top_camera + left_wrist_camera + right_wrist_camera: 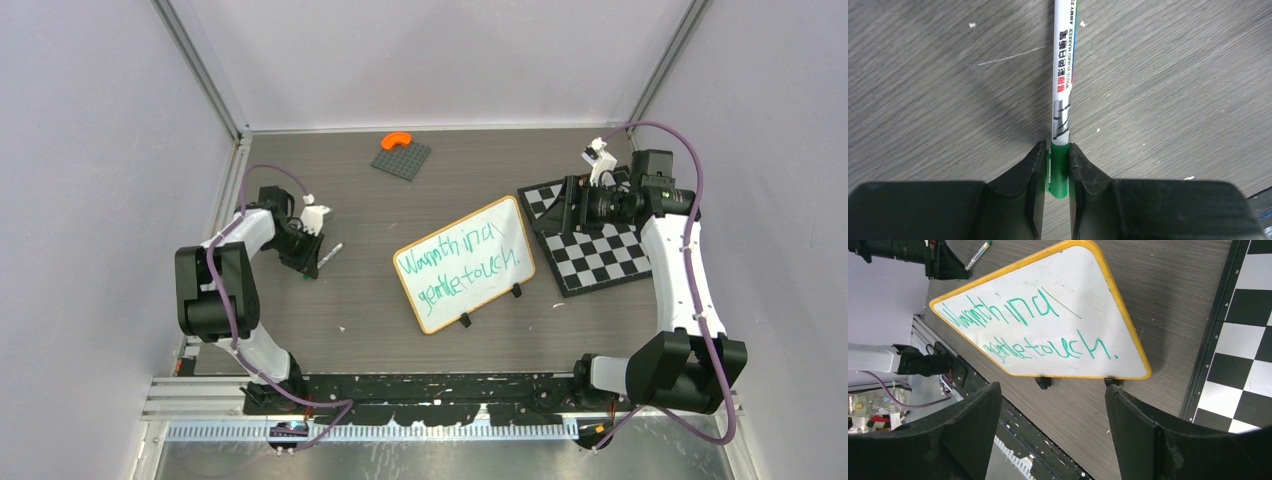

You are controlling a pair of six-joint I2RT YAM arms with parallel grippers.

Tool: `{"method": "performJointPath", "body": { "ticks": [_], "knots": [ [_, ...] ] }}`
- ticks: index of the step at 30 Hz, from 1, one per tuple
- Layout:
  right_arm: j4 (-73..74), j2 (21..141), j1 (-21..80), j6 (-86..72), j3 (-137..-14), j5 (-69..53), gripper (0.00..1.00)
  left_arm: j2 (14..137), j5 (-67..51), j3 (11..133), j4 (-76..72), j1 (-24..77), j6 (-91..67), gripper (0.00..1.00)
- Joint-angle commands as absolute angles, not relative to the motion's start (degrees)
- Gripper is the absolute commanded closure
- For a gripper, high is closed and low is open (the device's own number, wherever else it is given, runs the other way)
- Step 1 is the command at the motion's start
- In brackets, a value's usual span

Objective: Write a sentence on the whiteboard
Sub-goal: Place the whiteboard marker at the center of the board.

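The whiteboard (472, 291) (1083, 280), white with an orange-tan frame, stands tilted on black clips at the table's middle. The sentence (455, 250) (1033, 335) is in green marker in two lines, roughly "Warmth in a gentle touch." Left of the board, my left gripper (312, 262) (1058, 148) is low over the table, shut on the green end of a white marker (1063, 90) (329, 252) that points away from the fingers. My right gripper (572, 205) (1053, 390) hangs open above the checkerboard's left edge, facing the board, nothing between its fingers.
A black-and-white checkerboard (600, 255) (1243, 340) lies right of the whiteboard. A grey studded plate (402, 160) with an orange curved piece (397, 141) sits at the back. A black rail (430, 387) runs along the near edge. Walls enclose three sides.
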State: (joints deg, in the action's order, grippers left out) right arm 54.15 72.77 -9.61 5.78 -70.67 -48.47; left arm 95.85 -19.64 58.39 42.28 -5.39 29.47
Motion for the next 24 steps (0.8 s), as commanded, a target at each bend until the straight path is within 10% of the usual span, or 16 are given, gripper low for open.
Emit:
{"method": "performJointPath", "body": {
  "ticks": [1, 18, 24],
  "knots": [
    [53.7, 71.4, -9.8, 6.8, -71.2, -48.5, 0.20, 97.2, -16.8, 56.4, 40.1, -5.7, 32.3, 0.78],
    [58.5, 72.2, -9.8, 10.5, -74.2, -47.5, 0.20, 92.2, -18.0, 59.8, 46.8, -4.2, 33.0, 0.42],
    [61.5, 74.3, -10.0, 12.9, -79.4, -45.8, 0.17, 90.1, -22.0, 69.8, 55.2, -4.2, 31.4, 0.01]
  ]
}}
